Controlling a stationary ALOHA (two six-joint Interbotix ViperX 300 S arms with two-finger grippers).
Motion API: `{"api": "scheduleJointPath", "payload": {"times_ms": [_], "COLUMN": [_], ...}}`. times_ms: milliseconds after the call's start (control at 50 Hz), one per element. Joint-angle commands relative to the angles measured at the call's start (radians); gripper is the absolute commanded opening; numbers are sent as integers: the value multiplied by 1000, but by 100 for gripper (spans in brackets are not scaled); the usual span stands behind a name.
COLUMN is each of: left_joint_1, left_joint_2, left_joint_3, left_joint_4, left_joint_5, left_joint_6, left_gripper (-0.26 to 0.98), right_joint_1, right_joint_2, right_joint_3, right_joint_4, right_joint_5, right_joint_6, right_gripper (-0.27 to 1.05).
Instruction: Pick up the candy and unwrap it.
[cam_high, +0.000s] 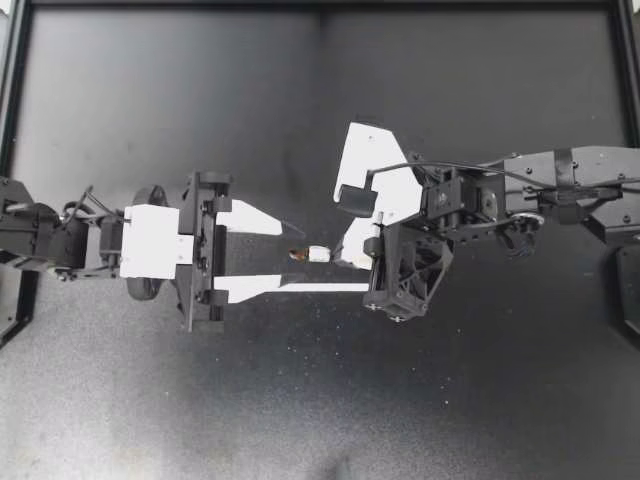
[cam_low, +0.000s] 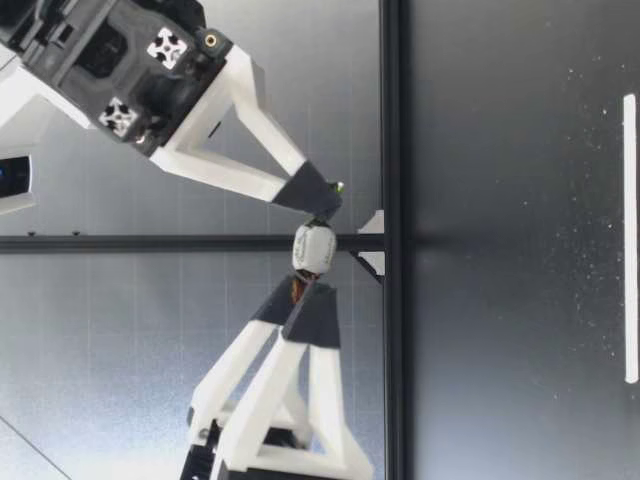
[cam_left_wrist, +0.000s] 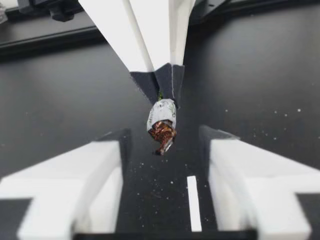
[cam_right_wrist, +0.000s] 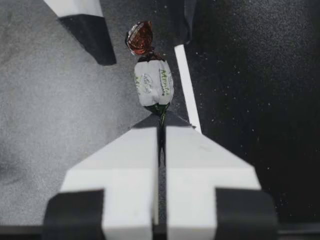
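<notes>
Small white-wrapped candy (cam_high: 318, 253) held clear of the dark desk (cam_high: 150, 100), right gripper (cam_high: 338, 256) pinching one twisted end; left gripper (cam_high: 296, 260) spread, unwrapping outstanding.

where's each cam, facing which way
Top view: above the table, straight down; left end effector open, right end effector shut on candy.
Low view: table height, looking across; both end effectors at the candy.
Left wrist view: on left wrist, along its open fingers.
Right wrist view: on right wrist, along its shut fingers.
All share the candy.

Candy wrapper (cam_right_wrist: 153, 82) w/ green print (small, not clearly legible)
</notes>
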Motion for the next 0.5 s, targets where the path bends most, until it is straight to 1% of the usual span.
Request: {"api": "scheduleJointPath", "payload": {"times_ms": [0,60,80,160,240,340,480], "left_joint_1": [3,5,3,5,5,5,5], "left_joint_2": [-17,-17,-15,-12,-18,-29,-37], "left_joint_3": [-17,-15,-15,-15,-14,-8,2], "left_joint_4": [-2,-2,-2,-2,-2,-3,-5], "left_joint_5": [-5,-5,-5,-5,-5,-5,-5], "left_joint_6": [-2,-5,-3,-2,-5,-11,-11], "left_gripper": [31,20,14,-1,-12,-18,-18], "right_joint_1": [5,5,5,5,5,3,5], "right_joint_2": [-20,-20,-20,-20,-20,-20,-26], "right_joint_3": [-23,-25,-25,-26,-23,-18,-11], "right_joint_4": [3,3,3,3,3,3,3], "right_joint_5": [-8,-8,-8,-9,-8,-9,-9], "right_joint_6": [0,0,0,0,0,0,0], "right_gripper": [-16,-16,-16,-16,-16,-16,-16]}}
